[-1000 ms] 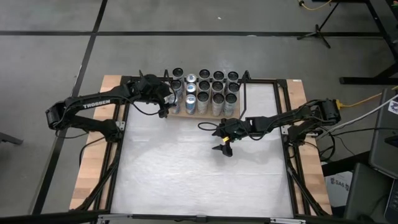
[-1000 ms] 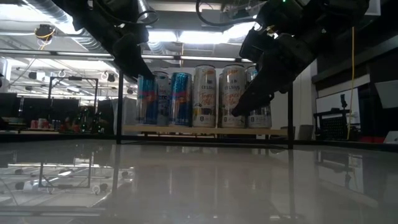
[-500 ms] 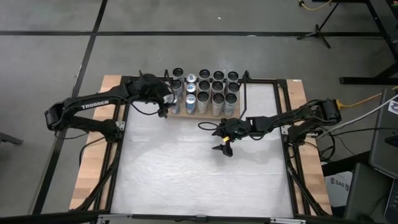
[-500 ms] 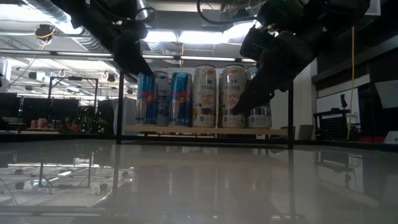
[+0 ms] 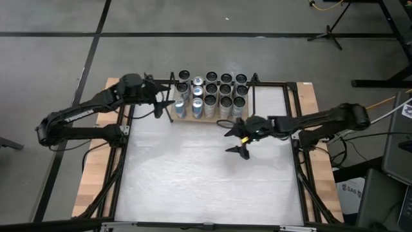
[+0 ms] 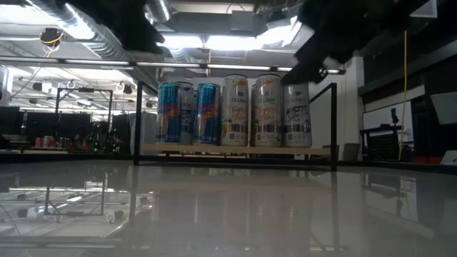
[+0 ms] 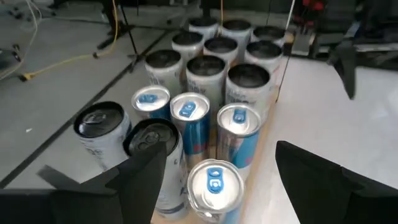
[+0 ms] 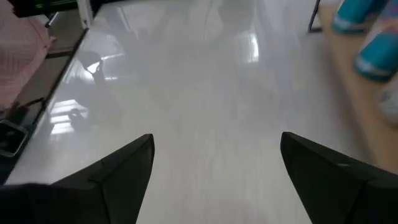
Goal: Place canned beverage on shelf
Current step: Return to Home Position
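Several beverage cans stand upright in rows on the wooden shelf at the table's far edge; blue cans fill the left end, pale ones the right. My left gripper hangs open just left of the shelf's left end, above and short of the nearest blue can, touching nothing. My right gripper hangs open over the white tabletop, near the shelf's right end, with nothing between its fingers. In the low view only the arms' dark undersides show at the top.
The shelf's black rod frame rises at both ends of the can rows. The wide white tabletop spreads in front of the shelf. A black frame borders the table on the right, with cables and floor beyond.
Both grippers have risen, staying open. The left one has gone slightly toward the table's left edge; the right one has lifted and shifted slightly toward the right edge. In the low view both have left the space in front of the cans.
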Robot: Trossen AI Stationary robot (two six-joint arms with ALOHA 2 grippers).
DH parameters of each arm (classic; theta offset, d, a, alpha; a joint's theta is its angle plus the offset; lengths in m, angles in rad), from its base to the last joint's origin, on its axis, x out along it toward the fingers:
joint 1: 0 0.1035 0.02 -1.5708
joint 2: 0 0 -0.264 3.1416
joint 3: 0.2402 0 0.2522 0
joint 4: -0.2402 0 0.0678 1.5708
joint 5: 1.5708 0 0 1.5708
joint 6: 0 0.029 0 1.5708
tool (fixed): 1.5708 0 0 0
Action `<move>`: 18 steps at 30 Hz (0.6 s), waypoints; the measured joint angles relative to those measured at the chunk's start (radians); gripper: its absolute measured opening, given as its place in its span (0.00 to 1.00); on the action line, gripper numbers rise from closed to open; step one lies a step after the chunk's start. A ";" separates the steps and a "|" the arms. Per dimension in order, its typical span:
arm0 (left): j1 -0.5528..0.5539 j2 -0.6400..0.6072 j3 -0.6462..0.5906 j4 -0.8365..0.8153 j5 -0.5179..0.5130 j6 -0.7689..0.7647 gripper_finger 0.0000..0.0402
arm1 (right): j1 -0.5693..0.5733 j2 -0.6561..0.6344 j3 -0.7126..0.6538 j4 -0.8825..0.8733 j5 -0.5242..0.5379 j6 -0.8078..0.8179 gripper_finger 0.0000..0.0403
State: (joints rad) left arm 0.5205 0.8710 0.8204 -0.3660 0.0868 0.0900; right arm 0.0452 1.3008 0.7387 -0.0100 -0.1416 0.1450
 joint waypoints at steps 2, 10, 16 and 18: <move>0.000 -0.046 0.000 -0.020 0.003 -0.007 0.73 | 0.000 -0.080 0.000 -0.064 0.001 -0.023 0.84; 0.000 -0.253 0.001 -0.118 0.005 0.054 0.73 | -0.001 -0.434 0.000 -0.184 0.040 -0.049 0.84; 0.001 -0.419 0.004 -0.199 -0.001 0.038 0.73 | -0.002 -0.689 0.001 -0.231 0.107 -0.111 0.84; 0.001 -0.466 -0.008 -0.235 0.032 0.019 0.73 | -0.002 -0.773 0.001 -0.267 0.106 -0.132 0.84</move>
State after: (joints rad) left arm 0.5213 0.4046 0.8120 -0.6010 0.1184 0.1086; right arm 0.0437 0.5275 0.7395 -0.2769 -0.0357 0.0135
